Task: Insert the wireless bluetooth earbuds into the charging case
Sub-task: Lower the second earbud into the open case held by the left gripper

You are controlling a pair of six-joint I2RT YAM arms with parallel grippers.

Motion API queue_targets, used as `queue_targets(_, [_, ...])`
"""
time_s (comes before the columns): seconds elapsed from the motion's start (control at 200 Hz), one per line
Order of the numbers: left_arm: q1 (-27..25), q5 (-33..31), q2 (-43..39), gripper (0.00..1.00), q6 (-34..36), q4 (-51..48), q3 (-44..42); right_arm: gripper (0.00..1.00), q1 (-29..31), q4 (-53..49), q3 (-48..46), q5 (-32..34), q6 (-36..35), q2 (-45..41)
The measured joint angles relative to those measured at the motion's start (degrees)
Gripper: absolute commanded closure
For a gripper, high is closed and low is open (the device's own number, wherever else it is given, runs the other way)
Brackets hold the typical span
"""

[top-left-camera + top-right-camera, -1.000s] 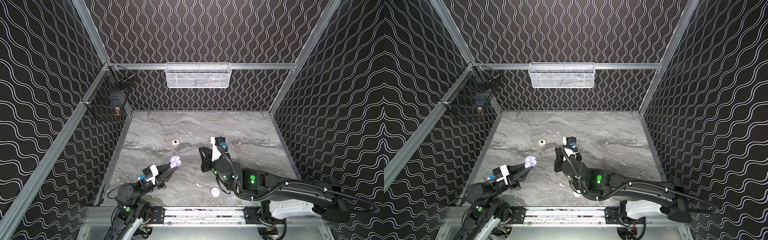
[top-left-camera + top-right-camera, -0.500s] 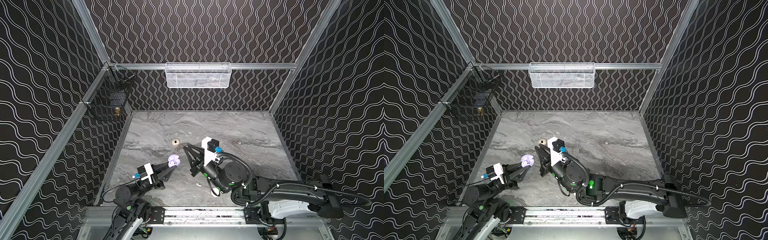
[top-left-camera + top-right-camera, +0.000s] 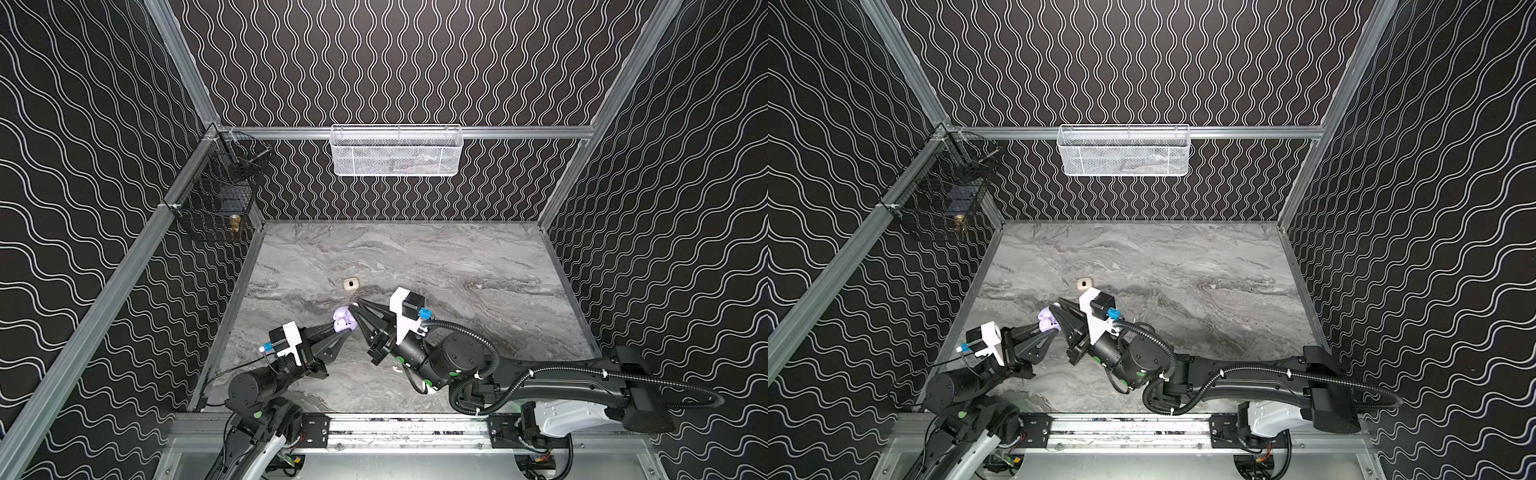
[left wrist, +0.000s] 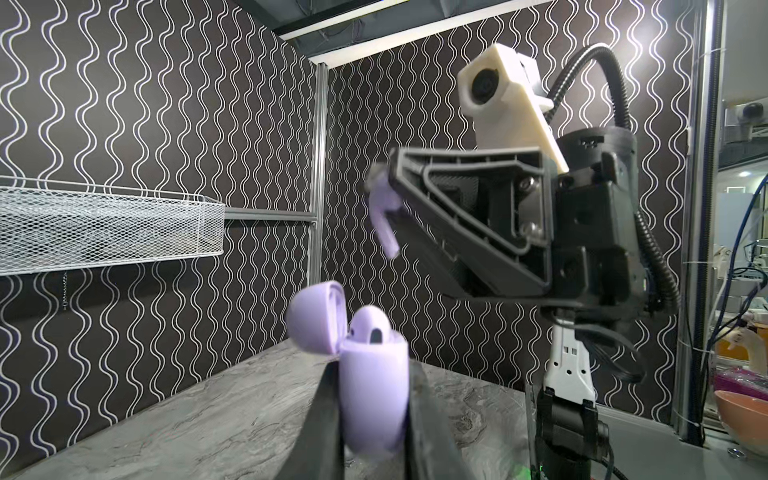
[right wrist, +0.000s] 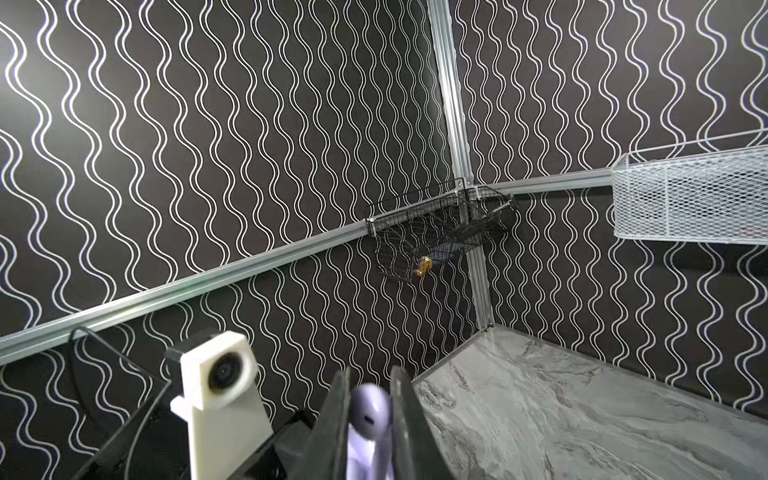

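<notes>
My left gripper (image 4: 372, 370) is shut on a lavender charging case (image 4: 372, 386) and holds it upright above the table. Its lid (image 4: 316, 311) is flipped open, and one lavender earbud (image 4: 370, 326) sits in the case. In both top views the case (image 3: 344, 320) (image 3: 1047, 318) hangs left of the middle. My right gripper (image 5: 370, 386) is shut on a second lavender earbud (image 5: 368, 411). In the left wrist view this earbud (image 4: 384, 212) hangs stem down, above the open case and apart from it. The right gripper's tips (image 3: 355, 307) are right beside the case.
A small cream case (image 3: 351, 284) lies on the marble table behind the grippers. A white earbud (image 3: 397, 368) lies under the right arm, next to a white rounded case (image 3: 429, 388) that the arm partly hides. A white mesh basket (image 3: 397, 151) and a black wire basket (image 3: 220, 195) hang on the walls.
The right gripper has swung left across the table with the lavender earbud and now stands over the open case. The left gripper and the case have hardly moved.
</notes>
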Motion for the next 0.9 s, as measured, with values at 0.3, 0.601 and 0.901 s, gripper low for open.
queue_targets(0.3, [0.0,-0.92,-2.27,1.0,0.26,-2.86,1.4,0.87,0.0,2.08,-0.63,-2.97,0.22,1.66])
queue_targets(0.601, [0.0,-1.11,-3.06,1.0,0.31,-4.61,1.73,0.87,0.0,3.76,-0.94,-4.92,0.42,2.56])
queue_targets(0.901, [0.0,-1.29,-3.76,1.0,0.5,-6.86,2.64,0.88,-0.02,5.16,-0.9,-5.14,0.42,3.72])
